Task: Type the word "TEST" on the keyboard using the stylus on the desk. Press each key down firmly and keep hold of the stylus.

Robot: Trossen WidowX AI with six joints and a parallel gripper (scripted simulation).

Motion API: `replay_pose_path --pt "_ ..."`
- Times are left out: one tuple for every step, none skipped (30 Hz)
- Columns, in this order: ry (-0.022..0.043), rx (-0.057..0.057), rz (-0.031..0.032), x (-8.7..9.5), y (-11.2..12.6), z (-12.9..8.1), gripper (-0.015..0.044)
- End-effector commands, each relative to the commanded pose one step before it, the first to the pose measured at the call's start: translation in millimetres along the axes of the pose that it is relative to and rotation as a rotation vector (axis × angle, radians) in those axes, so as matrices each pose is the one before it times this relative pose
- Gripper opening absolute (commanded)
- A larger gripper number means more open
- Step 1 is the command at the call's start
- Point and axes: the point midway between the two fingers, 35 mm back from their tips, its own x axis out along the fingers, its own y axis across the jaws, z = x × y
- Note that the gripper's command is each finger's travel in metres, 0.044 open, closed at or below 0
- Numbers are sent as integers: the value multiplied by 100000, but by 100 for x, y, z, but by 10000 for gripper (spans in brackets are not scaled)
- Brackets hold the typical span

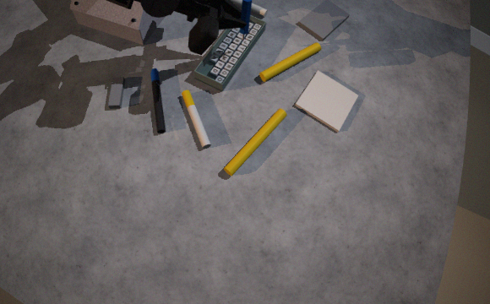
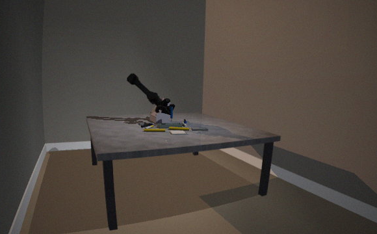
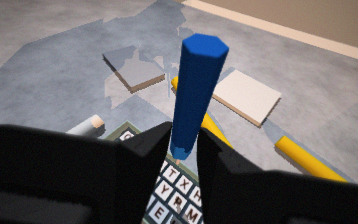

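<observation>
My gripper (image 1: pixel 240 16) (image 3: pixel 185 130) (image 2: pixel 168 107) is shut on the blue stylus (image 1: pixel 246 13) (image 3: pixel 198 90) (image 2: pixel 171 112) and holds it nearly upright, tip down. The small green keyboard (image 1: pixel 228 55) (image 3: pixel 172 192) with white keys lies on the table just in front of the arm's base. The stylus tip hangs over the keyboard's far end, at its upper key rows. I cannot tell whether the tip touches a key. In the wrist view my fingers hide most of the keyboard.
Two yellow cylinders (image 1: pixel 291 62) (image 1: pixel 255 142) (image 3: pixel 310 157), a white pad (image 1: pixel 326 100) (image 3: pixel 245 95) and a grey pad (image 1: pixel 322 19) (image 3: pixel 132 70) lie right of the keyboard. A black marker (image 1: pixel 157 101), a yellow-capped white marker (image 1: pixel 195 119) and a grey block (image 1: pixel 115 95) lie left. A pale marker (image 3: pixel 85 127) lies behind the keyboard.
</observation>
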Motion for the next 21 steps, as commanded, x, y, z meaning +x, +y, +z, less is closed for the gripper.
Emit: replay_pose_path --pt "365 -439 1272 286 445 -890 0" --pt "-1 -11 -16 97 7 -214 0" --pt "-2 -9 -16 74 7 -170 0" --pt "-2 -5 -11 44 4 -103 0" --pt "-1 -2 -4 14 2 -35 0" --pt "0 0 0 0 0 0 0" --pt "0 0 0 0 0 0 0" --pt "0 0 0 0 0 0 0" --pt "0 0 0 0 0 0 0" --pt "0 0 0 0 0 0 0" --pt "0 0 0 0 0 0 0" --pt "0 0 0 0 0 0 0" --pt "0 0 0 0 0 0 0" --pt "0 0 0 0 0 0 0" --pt "0 0 0 0 0 0 0" --pt "0 0 0 0 0 0 0" --pt "0 0 0 0 0 0 0" --pt "0 0 0 0 0 0 0" --pt "0 0 0 0 0 0 0" --pt "0 0 0 0 0 0 0" --pt "0 0 0 0 0 0 0"
